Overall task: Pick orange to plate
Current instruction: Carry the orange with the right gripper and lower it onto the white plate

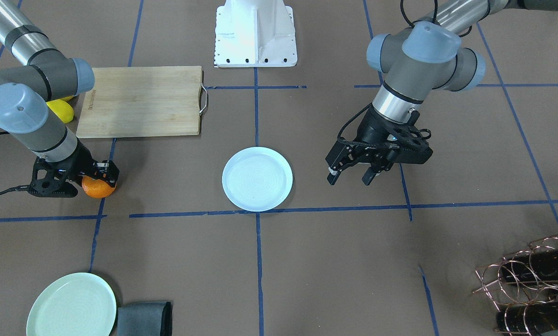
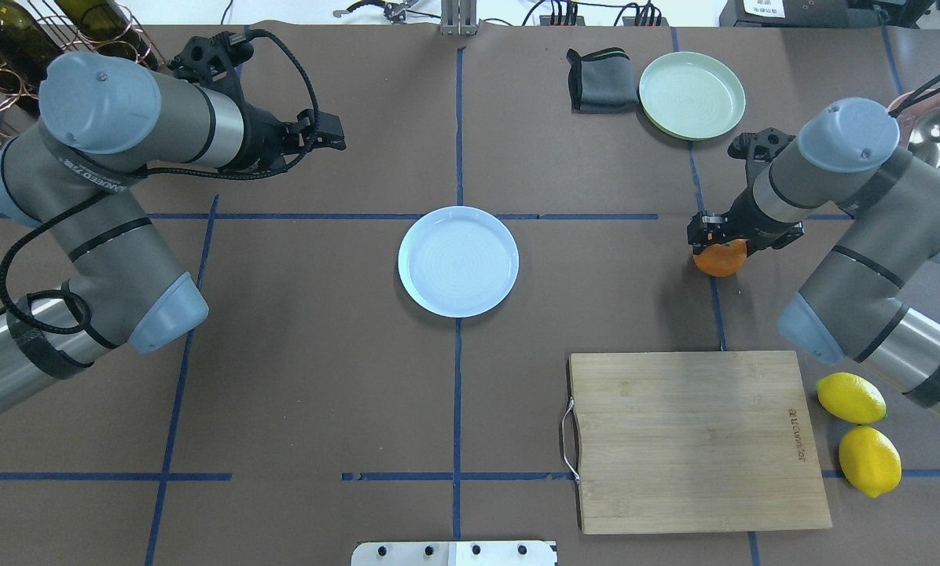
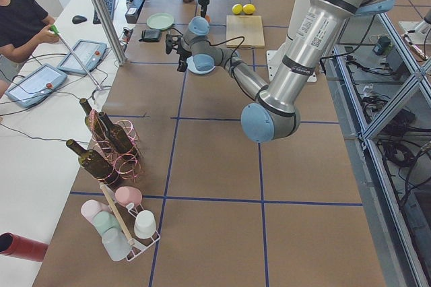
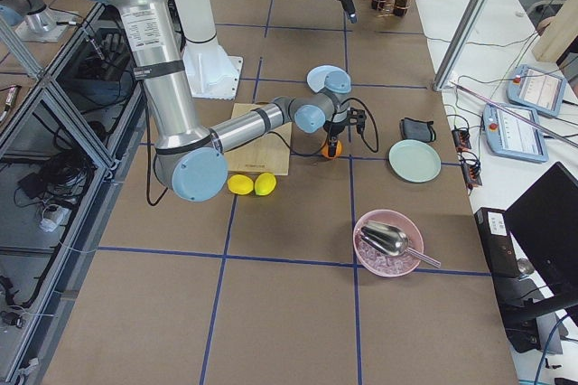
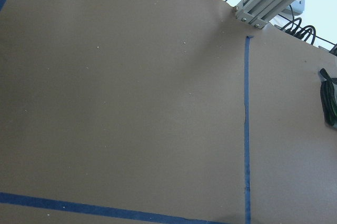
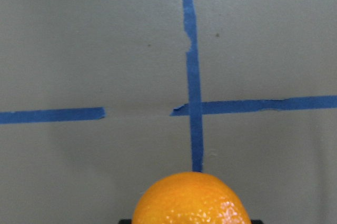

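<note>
The orange (image 1: 96, 189) is clasped by the right tool (image 1: 101, 176) but not yet carried to the plate (image 1: 257, 178); the left tool (image 1: 351, 177) is held wide.

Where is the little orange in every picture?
Front-facing: the small round orange is at the left, level with the plate.
Overhead: right side.
Exterior left: far end of the table, too small to be sure.
Exterior right: middle.
Left wrist: not in it.
Right wrist: bottom centre.
Shared landmark: the round pale bluish-white plate, empty, at the table's centre.
</note>
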You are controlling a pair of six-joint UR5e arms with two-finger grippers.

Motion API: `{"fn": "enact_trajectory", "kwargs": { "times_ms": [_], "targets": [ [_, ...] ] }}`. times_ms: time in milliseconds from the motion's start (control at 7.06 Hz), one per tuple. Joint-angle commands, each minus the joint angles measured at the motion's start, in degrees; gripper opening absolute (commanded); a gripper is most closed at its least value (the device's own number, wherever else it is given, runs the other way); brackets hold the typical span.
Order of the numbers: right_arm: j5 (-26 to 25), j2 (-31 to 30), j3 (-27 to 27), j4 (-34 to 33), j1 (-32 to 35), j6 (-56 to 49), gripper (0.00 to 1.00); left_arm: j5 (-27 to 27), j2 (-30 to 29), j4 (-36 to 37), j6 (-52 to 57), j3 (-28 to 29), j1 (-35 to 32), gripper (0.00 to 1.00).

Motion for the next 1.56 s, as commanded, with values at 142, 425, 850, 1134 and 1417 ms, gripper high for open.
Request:
{"fn": "enact_trajectory", "kwargs": {
  "times_ms": [142,425,850,1134,1417],
  "targets": [
    [2.28,2.89,6.24,-0.48,1.06,4.60,0.00,0.27,5.88,0.00,12.55,-1.77,-1.73,1.00],
    [2.28,7.99,6.07,-1.53,0.62,10.06,0.00,0.19,10.55,0.26,20.80,-1.87,-3.93,1.00],
    [-0.16,16.94,0.74,-1.10,-4.10,17.24,0.00,-10.47,11.27,12.87,37.12,-2.57,-16.09,1.00],
    [-8.40,24.85,-5.94,-0.84,-9.72,21.05,0.00,-13.52,11.62,24.62,52.52,-2.83,-23.07,1.00],
    [-14.65,29.09,-9.65,-1.01,-14.56,23.42,0.00,-13.70,13.02,28.12,60.82,-2.05,-26.68,1.00]
  ]
}}
